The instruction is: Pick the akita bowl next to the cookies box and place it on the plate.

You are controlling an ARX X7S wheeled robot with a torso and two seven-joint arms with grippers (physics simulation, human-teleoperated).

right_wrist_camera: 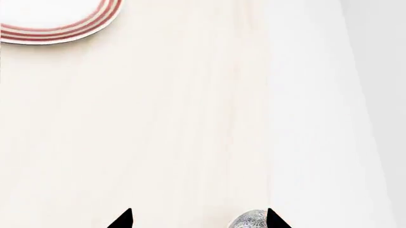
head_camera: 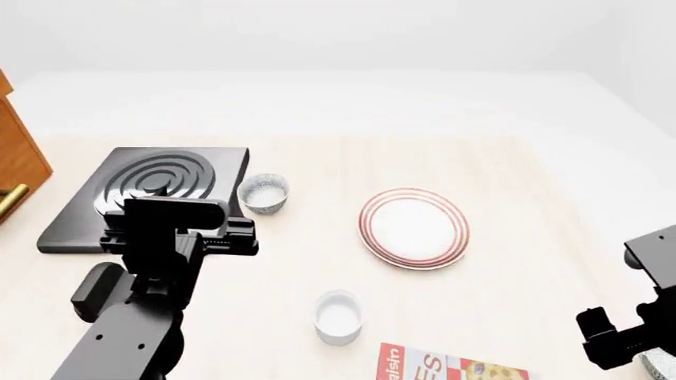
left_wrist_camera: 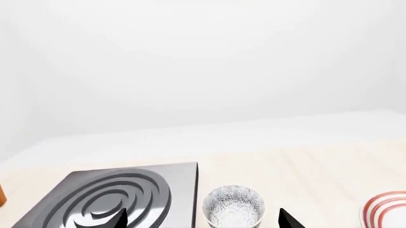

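Both grippers' jaws apart, holding nothing. Akita bowl on counter at right gripper, beside one jaw tip; cookies box nearby. Plate mid-counter, bare. Second speckled bowl beside black slab.

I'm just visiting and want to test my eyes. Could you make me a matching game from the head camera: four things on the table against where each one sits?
Things:
1. plate
2. white cup
3. speckled bowl
4. cookies box

Places:
A. beside the black burner slab
B. cut off by the picture's bottom edge
C. middle of the table
D. just left of the box, nearer than the plate

Pairs: 1-C, 2-D, 3-A, 4-B
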